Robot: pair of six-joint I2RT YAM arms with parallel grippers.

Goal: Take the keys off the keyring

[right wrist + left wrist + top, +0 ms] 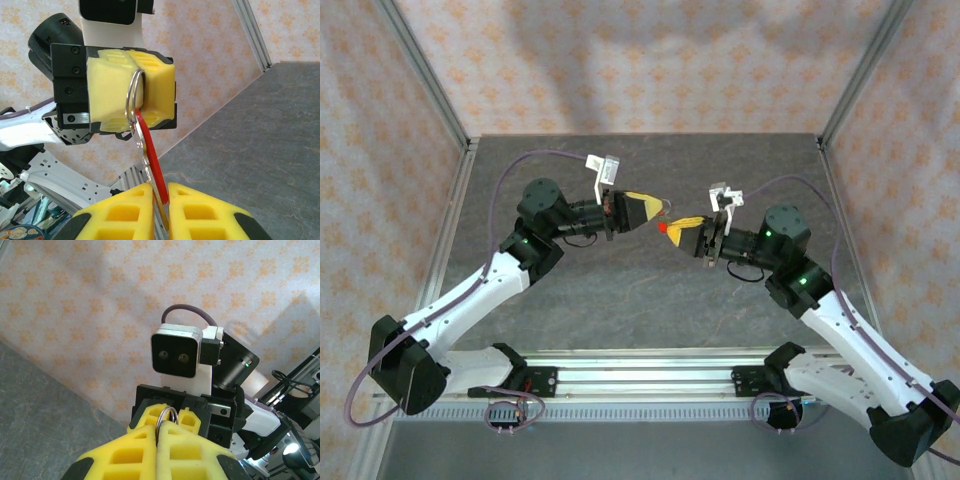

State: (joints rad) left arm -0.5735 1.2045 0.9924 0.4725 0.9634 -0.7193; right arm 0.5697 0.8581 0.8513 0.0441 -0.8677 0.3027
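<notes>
A: Status, left to right?
B: Left gripper [657, 209] first. Up off the table [620, 290], just left of table centre, pointing right. Clamped shut on the wire loop [129, 97] of the keyring [663, 228].
A: Confirmed from the wrist views?
B: Yes. Left wrist: yellow pads [137, 440] pressed flat together, top of the loop poking out above the seam. Right wrist: same loop wedged between those pads, seen edge-on.
A: Location of keyring and keys?
B: Held in the air over table centre, clear of the surface, strung between both claws. Red tab [151, 152] slanting down from the loop toward the right claw. Keys [144, 156]: thin silvery blade lying flat against the red tab, same slant, top end at the loop.
A: Right side?
B: Right gripper [676, 230] just right of table centre, also off the surface, pointing left. Pinched shut on the lower end of the red tab, keys sandwiched alongside. Fingers nearly meeting around that stack.
A: Contact between claws?
B: Apart, tips near each other, loop and tab spanning the gap.
</notes>
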